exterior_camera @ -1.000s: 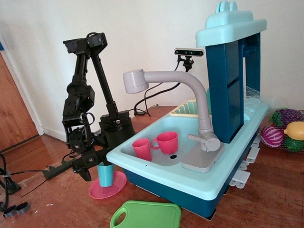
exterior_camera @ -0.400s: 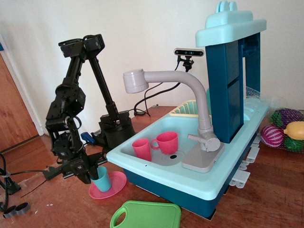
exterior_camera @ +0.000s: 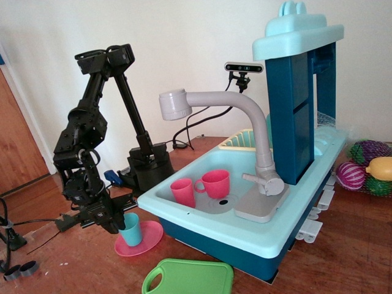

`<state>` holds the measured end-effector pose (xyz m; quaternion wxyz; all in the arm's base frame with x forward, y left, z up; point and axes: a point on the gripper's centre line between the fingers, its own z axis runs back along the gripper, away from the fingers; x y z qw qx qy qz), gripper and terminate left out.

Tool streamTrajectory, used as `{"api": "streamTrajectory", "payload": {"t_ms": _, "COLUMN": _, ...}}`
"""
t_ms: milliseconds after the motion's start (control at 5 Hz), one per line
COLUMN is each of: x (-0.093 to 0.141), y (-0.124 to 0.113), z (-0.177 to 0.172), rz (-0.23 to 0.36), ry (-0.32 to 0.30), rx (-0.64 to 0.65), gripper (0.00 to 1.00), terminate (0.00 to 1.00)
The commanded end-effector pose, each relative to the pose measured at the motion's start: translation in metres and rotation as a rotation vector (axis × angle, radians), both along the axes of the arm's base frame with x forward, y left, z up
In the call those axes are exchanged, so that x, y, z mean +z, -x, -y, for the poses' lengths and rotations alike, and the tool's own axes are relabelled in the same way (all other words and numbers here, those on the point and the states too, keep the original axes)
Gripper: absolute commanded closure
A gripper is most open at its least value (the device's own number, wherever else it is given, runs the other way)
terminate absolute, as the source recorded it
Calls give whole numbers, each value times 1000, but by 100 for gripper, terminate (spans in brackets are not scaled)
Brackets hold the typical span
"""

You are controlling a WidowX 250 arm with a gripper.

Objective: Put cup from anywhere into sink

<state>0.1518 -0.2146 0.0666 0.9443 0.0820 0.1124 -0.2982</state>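
Barely moves from a second ago, arm still beside the sink. Gripper now sits low at the left side of the cup, up against its rim, where earlier it hung just beside the cup. Cup leans slightly left on the pink plate, no longer quite upright. Grip itself too dark to judge.

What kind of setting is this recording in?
Likely a home or lab room set up as a toy kitchen: a plastic play sink with a big grey faucet stands on a wooden surface, a robot arm beside it.
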Motion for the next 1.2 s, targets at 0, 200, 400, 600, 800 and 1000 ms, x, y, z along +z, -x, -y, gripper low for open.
{"api": "streamTrajectory", "payload": {"t_ms": 0, "x": 41, "y": -9, "z": -5, "rz": 61, "ry": 22, "rx": -18, "gripper": 100, "terminate": 0}}
{"api": "streamTrajectory", "payload": {"t_ms": 200, "x": 91, "y": -20, "z": -14, "rz": 65, "ry": 8, "rx": -43, "gripper": 100, "terminate": 0}}
{"api": "streamTrajectory", "payload": {"t_ms": 400, "x": 119, "y": -19, "z": -8, "rz": 39, "ry": 38, "rx": -74, "gripper": 100, "terminate": 0}}
{"api": "streamTrajectory", "payload": {"t_ms": 600, "x": 123, "y": -19, "z": -8, "rz": 11, "ry": 79, "rx": -91, "gripper": 100, "terminate": 0}}
{"api": "streamTrajectory", "payload": {"t_ms": 800, "x": 131, "y": -21, "z": -14, "rz": 26, "ry": 52, "rx": -60, "gripper": 100, "terminate": 0}}
{"api": "streamTrajectory", "payload": {"t_ms": 1000, "x": 137, "y": -31, "z": -47, "rz": 102, "ry": 39, "rx": 44, "gripper": 100, "terminate": 0}}
